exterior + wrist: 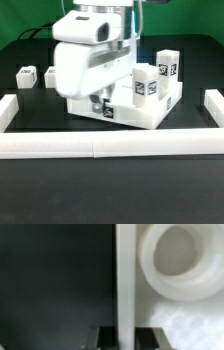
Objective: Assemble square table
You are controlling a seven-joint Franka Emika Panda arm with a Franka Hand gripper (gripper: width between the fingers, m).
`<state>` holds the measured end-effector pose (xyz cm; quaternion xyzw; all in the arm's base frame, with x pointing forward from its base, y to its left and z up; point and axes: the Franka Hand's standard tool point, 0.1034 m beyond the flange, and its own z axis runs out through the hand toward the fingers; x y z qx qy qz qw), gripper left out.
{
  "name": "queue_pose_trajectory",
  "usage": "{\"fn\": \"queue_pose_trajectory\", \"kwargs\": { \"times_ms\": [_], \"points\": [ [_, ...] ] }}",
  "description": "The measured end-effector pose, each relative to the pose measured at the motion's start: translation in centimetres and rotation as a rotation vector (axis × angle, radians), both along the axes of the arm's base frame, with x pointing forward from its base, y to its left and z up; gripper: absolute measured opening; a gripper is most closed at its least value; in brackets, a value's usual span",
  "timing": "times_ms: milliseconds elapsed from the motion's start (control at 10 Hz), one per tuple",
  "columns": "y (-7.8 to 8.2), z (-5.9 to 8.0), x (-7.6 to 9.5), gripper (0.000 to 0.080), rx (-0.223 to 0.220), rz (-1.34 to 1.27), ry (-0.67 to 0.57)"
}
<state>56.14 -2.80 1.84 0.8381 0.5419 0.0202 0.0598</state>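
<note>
My end effector [125, 335] is closed on the thin edge of the square table slab [150, 115]. The slab sits mid-worktop [110, 190], with two leg blocks [25, 76] apart toward the exterior view's left.

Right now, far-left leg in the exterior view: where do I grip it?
Take the leg from straight above, probably, closing across its two side faces: it sits free on the table, apart from the next leg, with nothing over it.
</note>
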Motion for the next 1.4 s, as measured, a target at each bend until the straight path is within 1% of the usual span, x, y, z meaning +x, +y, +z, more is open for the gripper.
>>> {"fn": "queue_pose_trajectory", "kwargs": {
  "times_ms": [200,400,500,600,800,900,1000,1400],
  "points": [
    [-0.8,0.0,-0.1,0.0067,-0.019,0.105,0.01],
    [-0.8,0.0,-0.1,0.0067,-0.038,0.198,0.02],
    [0.1,-0.1,-0.1,0.0067,-0.04,0.235,0.034],
    [1.7,-0.2,0.3,0.0067,-0.034,0.271,0.064],
    [4.4,-0.2,1.8,0.0067,-0.023,0.325,0.086],
    [4.8,-0.1,2.1,0.0066,-0.026,0.375,0.085],
    [4.5,-0.2,2.0,0.0066,-0.032,0.414,0.091],
    [3.5,-0.2,1.9,0.0064,-0.082,0.663,0.117]
  ]
}}
